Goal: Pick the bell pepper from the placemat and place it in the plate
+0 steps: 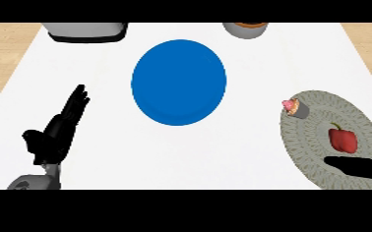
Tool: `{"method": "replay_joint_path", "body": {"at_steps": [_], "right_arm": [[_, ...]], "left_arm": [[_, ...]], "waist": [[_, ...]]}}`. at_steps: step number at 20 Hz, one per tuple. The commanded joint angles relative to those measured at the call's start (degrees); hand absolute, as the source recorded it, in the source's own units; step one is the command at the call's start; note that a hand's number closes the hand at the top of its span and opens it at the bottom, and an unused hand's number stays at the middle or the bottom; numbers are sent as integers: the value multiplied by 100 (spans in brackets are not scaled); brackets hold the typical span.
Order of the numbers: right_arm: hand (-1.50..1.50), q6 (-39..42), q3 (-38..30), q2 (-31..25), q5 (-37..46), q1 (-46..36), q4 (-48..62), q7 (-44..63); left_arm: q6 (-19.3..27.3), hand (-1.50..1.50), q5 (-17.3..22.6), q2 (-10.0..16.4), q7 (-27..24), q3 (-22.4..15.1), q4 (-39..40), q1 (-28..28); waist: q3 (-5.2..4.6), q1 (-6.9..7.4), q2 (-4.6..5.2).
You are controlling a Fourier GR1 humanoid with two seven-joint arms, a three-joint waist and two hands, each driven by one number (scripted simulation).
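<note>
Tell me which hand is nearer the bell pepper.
Right. The right hand sits over the placemat near its lower edge, just below the red bell pepper without touching it. The left hand rests open at the far left of the counter, to the left of the blue plate.

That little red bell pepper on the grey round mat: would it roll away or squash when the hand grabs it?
Probably stiff enough to keep its shape: the red bell pepper looks plump and smooth. Its rounded, lumpy body on the flat grey round placemat might rock or roll if the black right hand nudges it sideways.
</note>
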Motion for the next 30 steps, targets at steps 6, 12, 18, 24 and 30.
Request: {"method": "replay_joint_path", "body": {"at_steps": [6,12,18,24,30], "right_arm": [[-150,746,-43,210,342,86,324,285],[-150,1043,-248,461,304,-807,1540,-121],[-150,1106,-452,667,827,-942,2132,-345],[-150,802,-561,985,1268,-1468,3058,-505],[150,1217,-762,843,900,-1562,3528,-1633]], "left_arm": [[-269,0,-3,-16,119,250,-266,131],[-341,0,-85,-57,388,389,-327,-66],[-641,0,-216,-106,204,630,-22,-110],[-757,0,-380,-187,-168,804,443,-153],[-342,0,-699,-576,320,594,181,-545]], "waist": [[7,2,-4],[9,26,1],[7,11,4],[7,23,8],[8,2,5]]}}
